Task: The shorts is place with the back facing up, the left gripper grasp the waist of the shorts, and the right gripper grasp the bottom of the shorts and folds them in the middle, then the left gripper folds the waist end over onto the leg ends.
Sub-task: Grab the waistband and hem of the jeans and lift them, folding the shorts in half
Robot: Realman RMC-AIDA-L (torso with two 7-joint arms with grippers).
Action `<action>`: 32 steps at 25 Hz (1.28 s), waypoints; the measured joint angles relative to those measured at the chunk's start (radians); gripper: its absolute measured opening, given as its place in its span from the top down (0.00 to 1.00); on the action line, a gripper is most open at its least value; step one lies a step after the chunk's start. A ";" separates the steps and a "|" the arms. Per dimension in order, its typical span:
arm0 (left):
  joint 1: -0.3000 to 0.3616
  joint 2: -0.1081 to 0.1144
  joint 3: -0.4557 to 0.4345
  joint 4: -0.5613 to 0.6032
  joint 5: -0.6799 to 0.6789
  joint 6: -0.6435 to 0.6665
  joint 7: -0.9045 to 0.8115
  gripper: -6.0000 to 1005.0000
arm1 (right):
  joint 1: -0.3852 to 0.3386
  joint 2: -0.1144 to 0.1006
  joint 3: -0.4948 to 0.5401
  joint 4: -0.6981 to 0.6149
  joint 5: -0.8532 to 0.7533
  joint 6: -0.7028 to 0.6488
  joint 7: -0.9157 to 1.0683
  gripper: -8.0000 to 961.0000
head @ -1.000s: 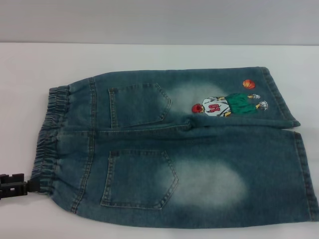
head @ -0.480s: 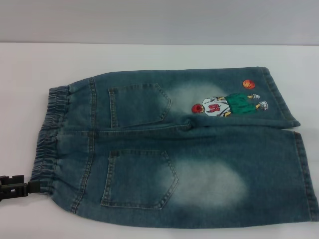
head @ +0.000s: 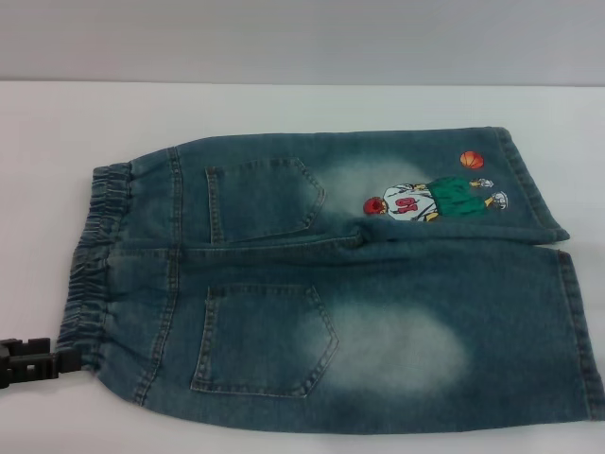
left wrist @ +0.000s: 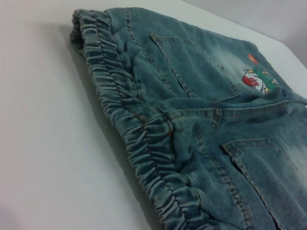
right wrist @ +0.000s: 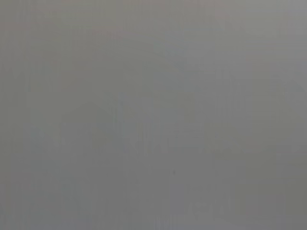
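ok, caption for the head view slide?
Denim shorts flat, back up, on the white table; left hand at the waistband's near corner; right hand out of view.

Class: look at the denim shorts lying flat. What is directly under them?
The shorts lie spread on a white table, which shows around their edges. The left gripper sits beside the waistband. Anything beneath the fabric itself is covered.

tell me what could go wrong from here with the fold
1. The left gripper sits at the near corner of the gathered waist; a grasp there may catch only the top layer of the bunched elastic, so the shorts could slip or drag.
2. The right gripper is not in view, and its wrist view shows only blank grey, so the leg hems are unheld; a one-sided pull could skew the fold.
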 joint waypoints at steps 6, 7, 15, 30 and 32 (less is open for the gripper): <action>-0.001 -0.001 0.000 0.000 0.001 -0.001 -0.001 0.16 | 0.001 0.000 0.000 -0.001 0.000 0.000 0.000 0.29; -0.001 0.000 0.001 0.000 0.001 -0.001 -0.001 0.16 | 0.001 0.000 0.000 -0.001 0.000 0.000 0.000 0.29; -0.003 -0.003 0.008 0.000 0.001 -0.001 -0.003 0.16 | 0.000 0.000 0.000 -0.001 0.000 -0.004 0.000 0.29; -0.019 -0.009 0.003 0.000 0.001 0.021 -0.003 0.16 | 0.000 0.000 0.000 -0.002 0.000 -0.005 0.000 0.29; -0.023 -0.009 0.000 0.000 0.000 0.027 -0.003 0.16 | 0.000 0.000 0.000 -0.002 0.000 -0.005 0.000 0.29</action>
